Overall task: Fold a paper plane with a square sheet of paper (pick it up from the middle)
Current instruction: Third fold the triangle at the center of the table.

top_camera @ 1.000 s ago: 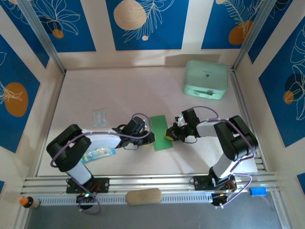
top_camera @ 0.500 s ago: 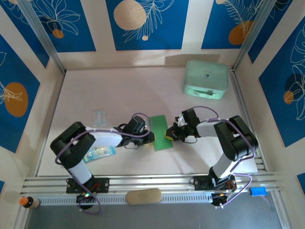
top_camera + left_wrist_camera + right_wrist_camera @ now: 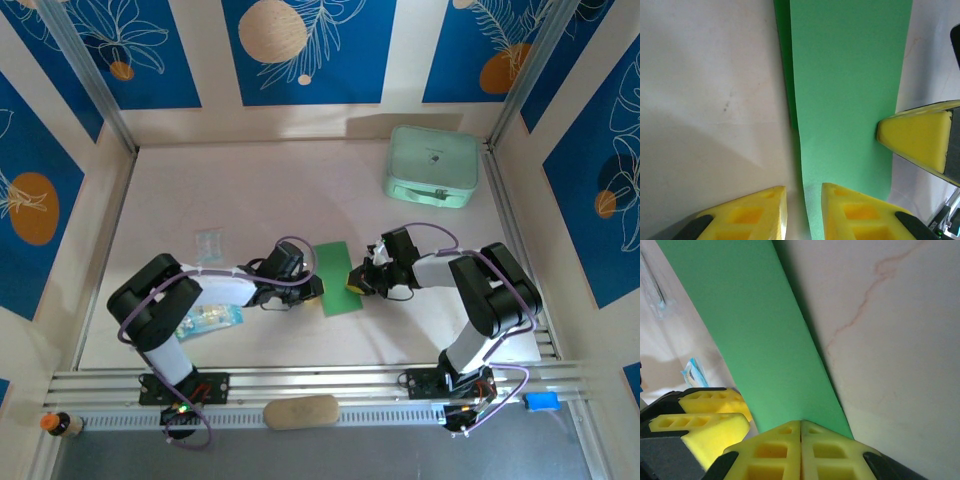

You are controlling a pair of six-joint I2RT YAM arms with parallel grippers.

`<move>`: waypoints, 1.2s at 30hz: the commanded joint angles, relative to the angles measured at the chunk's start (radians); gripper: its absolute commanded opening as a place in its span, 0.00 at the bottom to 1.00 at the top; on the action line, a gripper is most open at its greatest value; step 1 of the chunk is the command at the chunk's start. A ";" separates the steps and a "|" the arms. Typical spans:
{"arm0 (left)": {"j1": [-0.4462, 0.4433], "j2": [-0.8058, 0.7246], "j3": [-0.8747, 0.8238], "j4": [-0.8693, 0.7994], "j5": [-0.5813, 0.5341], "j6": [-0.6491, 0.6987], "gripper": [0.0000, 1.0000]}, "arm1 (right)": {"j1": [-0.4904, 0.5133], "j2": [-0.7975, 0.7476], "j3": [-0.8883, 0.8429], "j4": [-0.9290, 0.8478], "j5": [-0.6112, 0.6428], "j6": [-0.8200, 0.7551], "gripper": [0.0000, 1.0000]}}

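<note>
Thin, limp, crease-prone paper (image 3: 333,272) is best nipped at its edge; left pincer (image 3: 803,194) narrowly spread astride it, right pincer (image 3: 801,426) pressed together.

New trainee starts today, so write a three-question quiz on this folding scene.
1. True or false: the right gripper is shut, its tip at the green paper's edge.
2. The green paper lies: A against the far wall; B on the table between the left gripper and right gripper; C held up in the air.
3. What stands in the table's far right corner?
Key: 1 true; 2 B; 3 the mint case.
</note>
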 commanded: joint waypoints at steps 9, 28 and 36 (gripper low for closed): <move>-0.004 0.043 0.029 0.089 0.018 -0.011 0.20 | -0.005 0.009 -0.036 -0.081 0.028 0.000 0.07; -0.003 0.052 0.018 0.131 0.028 -0.027 0.17 | -0.008 0.005 -0.039 -0.081 0.027 0.000 0.07; 0.000 0.042 0.002 0.150 0.023 -0.040 0.16 | -0.010 0.004 -0.038 -0.081 0.026 -0.001 0.07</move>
